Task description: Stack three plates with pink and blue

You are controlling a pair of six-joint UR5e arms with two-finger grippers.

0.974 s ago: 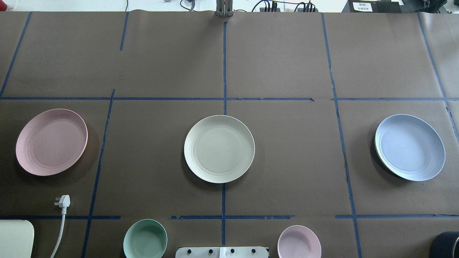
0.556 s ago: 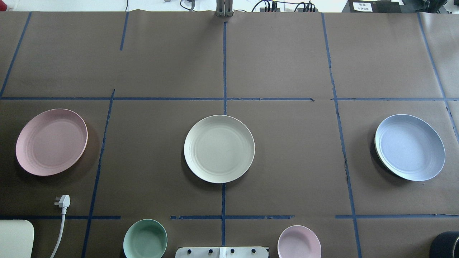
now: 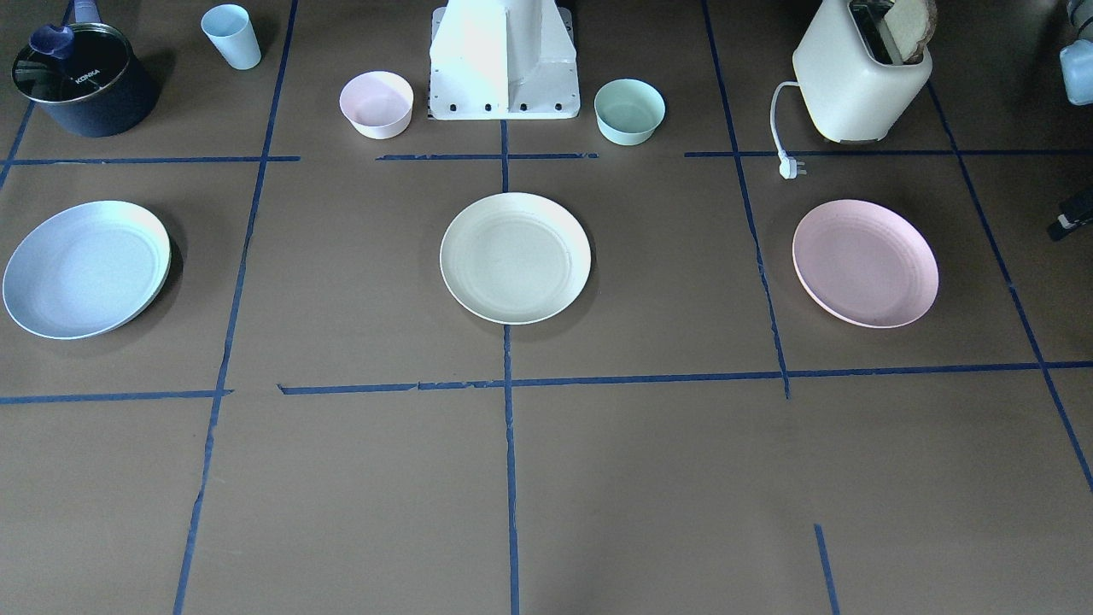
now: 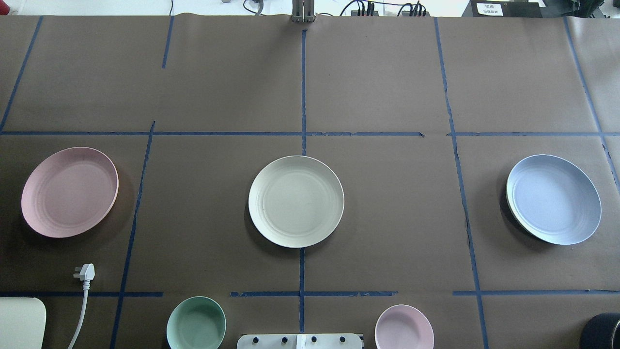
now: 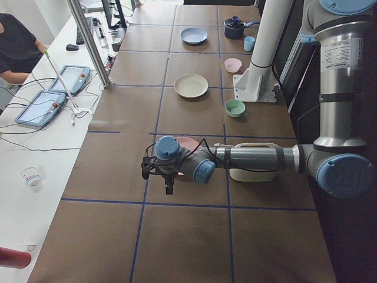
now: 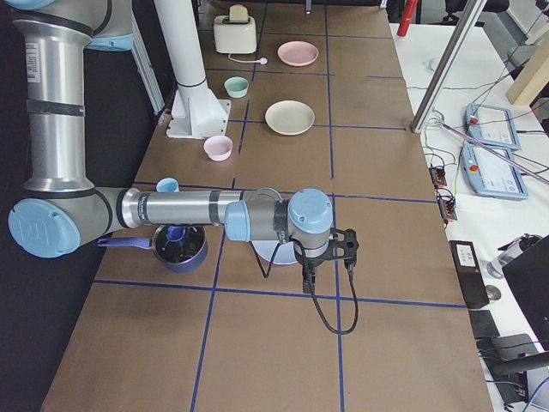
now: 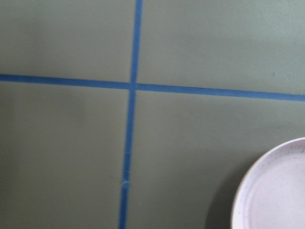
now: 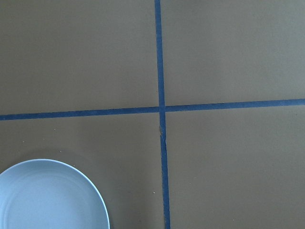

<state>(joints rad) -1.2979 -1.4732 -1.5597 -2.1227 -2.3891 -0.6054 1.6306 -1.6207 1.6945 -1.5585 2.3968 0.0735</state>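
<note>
Progress: nil. No plate is stacked. All three lie flat and separate on the bench (image 4: 387, 72).

Left pincer (image 5: 169, 188): hangs above the bench, pointing down and carrying nothing. It shows only in a side view, and its jaws are wide open. The pink plate (image 4: 69, 192) lies just beside it, on the robot's side. Only the plate's rim enters a corner of the left wrist view.

Right pincer (image 6: 306, 286): likewise hangs above the bench with nothing in it, and its jaws are wide open too. The blue plate (image 4: 553, 199) lies just beside it, also on the robot's side. A pale edge shows under that plate's rim, and what it is cannot be told.

The cream plate (image 4: 296, 201) lies between the two pincers, well apart from both.

Outstanding, in my judgement: every step, meaning grasping the pink and blue plates, carrying them over and setting them down in one pile.
</note>
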